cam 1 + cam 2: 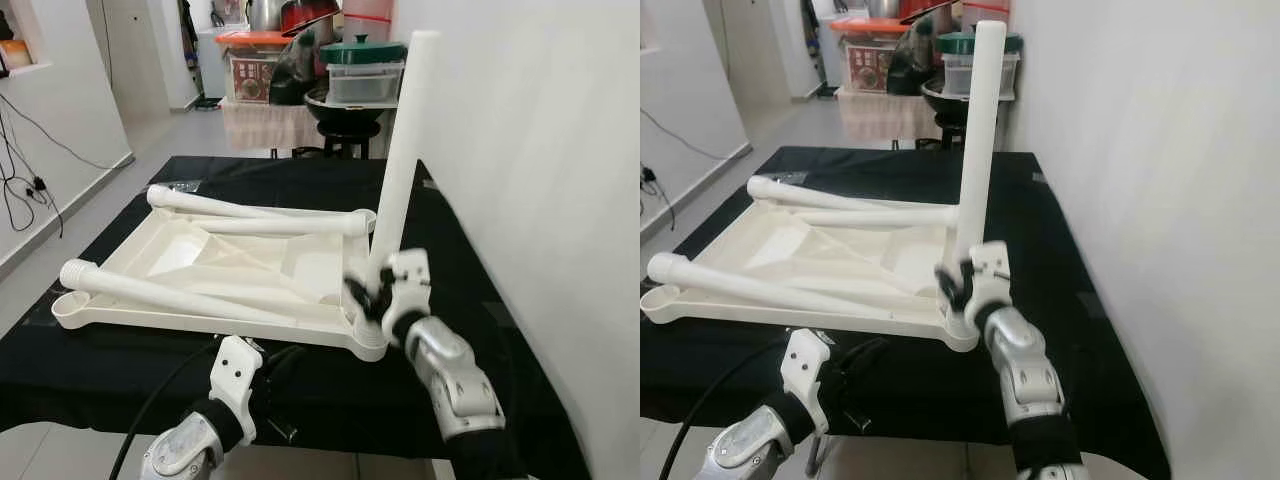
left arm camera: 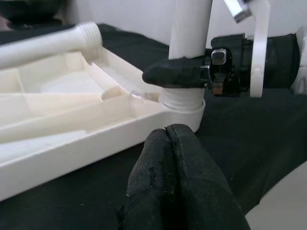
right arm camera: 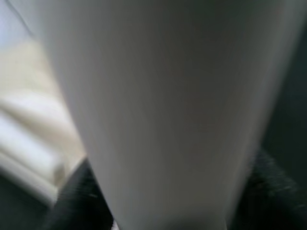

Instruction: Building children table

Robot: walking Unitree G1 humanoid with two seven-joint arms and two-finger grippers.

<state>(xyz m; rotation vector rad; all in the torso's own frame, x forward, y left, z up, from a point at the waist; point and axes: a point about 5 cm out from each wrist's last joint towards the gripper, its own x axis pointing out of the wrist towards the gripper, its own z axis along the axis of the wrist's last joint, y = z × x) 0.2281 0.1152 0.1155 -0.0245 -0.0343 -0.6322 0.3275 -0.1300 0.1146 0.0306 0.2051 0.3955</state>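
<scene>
Tabletop: upside down, centre frame, on black-draped worktop.
Upright leg: we judge it light, stiff, slick plastic; grip low, near its corner socket.
Right gripper: fingers clamp that leg's base.
Left gripper: fingers pressed together, holding nothing.

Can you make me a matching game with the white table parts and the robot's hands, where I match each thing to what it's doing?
Things:
1. upright table leg
2. tabletop
3. left gripper
4. right gripper

States:
A. shut on nothing, just off the tabletop's near corner
B. lying upside down on the black cloth
C. clamped around the leg near its base
D. standing in the near right corner socket

Pairs: 1-D, 2-B, 3-A, 4-C
</scene>
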